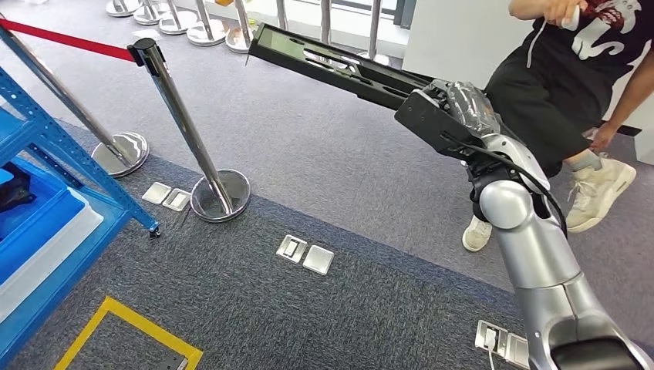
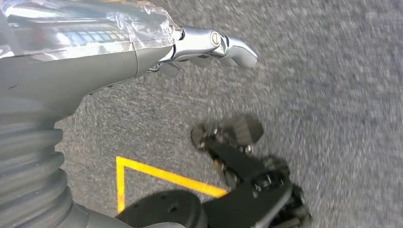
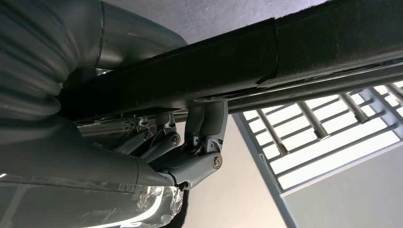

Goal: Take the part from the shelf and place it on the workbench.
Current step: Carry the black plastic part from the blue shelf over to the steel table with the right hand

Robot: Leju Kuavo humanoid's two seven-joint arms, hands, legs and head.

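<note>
Here, mid-carry: my right robot hand (image 1: 463,104) clamps the long black part (image 1: 339,65).
Its long axis runs ahead-left from that grip; my left robot hand (image 2: 209,45) hangs empty, fingers apart.

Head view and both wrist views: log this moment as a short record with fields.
part: long black slotted bar, held up off the floor
right hand: grips one end of the part, fingers curled around it
left hand: hangs over the carpet, holding nothing
shelf: blue rack at the left, a blue bin on it
barrier: chrome post with a red belt
person: knees bent, close beyond the right arm
workbench: cannot tell where
</note>
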